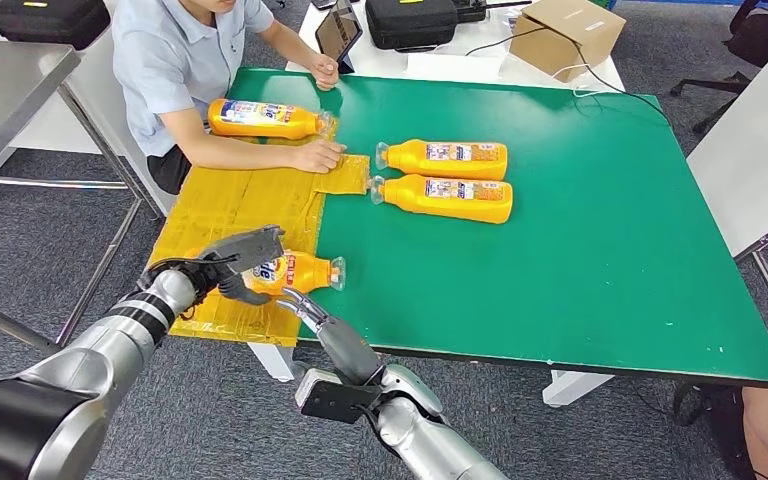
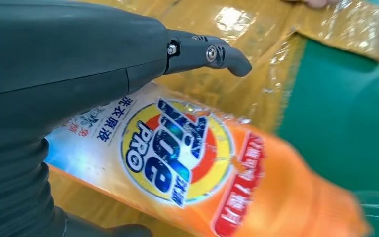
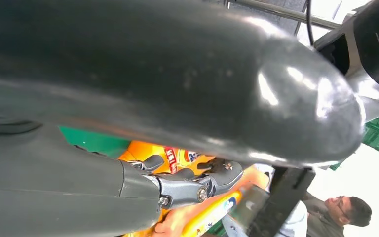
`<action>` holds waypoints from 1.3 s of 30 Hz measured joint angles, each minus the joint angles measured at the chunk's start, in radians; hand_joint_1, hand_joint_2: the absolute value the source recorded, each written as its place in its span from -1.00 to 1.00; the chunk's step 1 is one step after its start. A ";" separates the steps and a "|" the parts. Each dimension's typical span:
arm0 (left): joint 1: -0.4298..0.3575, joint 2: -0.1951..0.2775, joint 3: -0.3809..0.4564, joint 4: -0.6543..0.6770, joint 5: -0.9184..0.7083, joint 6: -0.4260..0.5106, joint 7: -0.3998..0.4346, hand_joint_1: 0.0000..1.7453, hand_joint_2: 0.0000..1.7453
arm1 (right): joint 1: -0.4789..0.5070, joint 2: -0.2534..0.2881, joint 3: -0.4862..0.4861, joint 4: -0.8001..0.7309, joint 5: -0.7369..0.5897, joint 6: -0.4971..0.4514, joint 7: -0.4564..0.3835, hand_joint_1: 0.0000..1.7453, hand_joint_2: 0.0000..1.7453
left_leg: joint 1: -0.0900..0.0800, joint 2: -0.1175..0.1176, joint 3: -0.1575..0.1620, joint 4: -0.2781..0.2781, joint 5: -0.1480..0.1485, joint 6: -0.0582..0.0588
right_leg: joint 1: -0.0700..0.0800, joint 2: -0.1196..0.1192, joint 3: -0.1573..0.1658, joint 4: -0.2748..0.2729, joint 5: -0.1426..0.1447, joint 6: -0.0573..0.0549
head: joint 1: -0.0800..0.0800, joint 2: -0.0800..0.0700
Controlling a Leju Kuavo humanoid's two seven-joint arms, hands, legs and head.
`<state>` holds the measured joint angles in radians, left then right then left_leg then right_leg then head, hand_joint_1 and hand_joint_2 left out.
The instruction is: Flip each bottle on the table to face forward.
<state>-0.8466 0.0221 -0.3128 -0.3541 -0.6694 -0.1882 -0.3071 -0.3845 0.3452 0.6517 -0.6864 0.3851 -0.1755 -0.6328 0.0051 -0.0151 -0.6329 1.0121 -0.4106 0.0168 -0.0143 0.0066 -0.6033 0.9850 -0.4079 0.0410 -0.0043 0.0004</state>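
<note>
1. Left hand (image 1: 232,262) grips the near bottle (image 1: 300,272), lying on yellow cardboard (image 1: 230,205) at the tabletop's (image 1: 580,250) near-left corner.
2. Right hand (image 1: 305,308): finger state cannot be determined.
3. Two bottles (image 1: 445,159) lie mid-table.

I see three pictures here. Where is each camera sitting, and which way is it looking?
Head view: high on the robot, looking down at the green table; both silver arms show, left hand on the near bottle.
Left wrist view: behind the left hand, close over that bottle's label.
Right wrist view: behind the right hand, toward that orange bottle.
All share the near bottle.
</note>
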 joint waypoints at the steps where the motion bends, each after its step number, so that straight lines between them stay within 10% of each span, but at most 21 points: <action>1: 0.001 0.001 0.011 -0.001 0.014 0.002 -0.009 -1.00 1.00 | -0.001 0.001 0.000 0.004 -0.002 -0.002 -0.002 -1.00 -1.00 | 0.000 0.000 0.000 0.000 0.000 0.000 | 0.000 0.000 0.000 0.000 0.000 0.000 | 0.000 0.000; 31: 0.079 0.049 0.263 -0.374 0.411 0.048 -0.152 -1.00 1.00 | -0.005 0.003 0.000 0.049 -0.028 -0.051 -0.035 -1.00 -1.00 | 0.000 0.001 0.000 0.000 0.000 0.000 | 0.000 0.000 0.000 0.000 0.000 0.000 | 0.000 0.000; 39: 0.343 -0.018 0.343 -0.751 0.575 0.473 -0.160 -1.00 1.00 | 0.055 -0.078 -0.055 -0.185 0.253 -0.432 0.111 -1.00 -1.00 | -0.001 0.002 0.000 0.000 -0.001 0.000 | -0.002 0.001 -0.001 -0.001 0.000 0.000 | 0.000 0.000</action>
<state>-0.5037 0.0042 0.0304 -1.1049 -0.0946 0.2851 -0.4673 -0.3299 0.2671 0.5964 -0.8717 0.6377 -0.6078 -0.5213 0.0037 -0.0132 -0.6330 1.0121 -0.4116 0.0171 -0.0163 0.0074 -0.6044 0.9838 -0.4083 0.0411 -0.0048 0.0004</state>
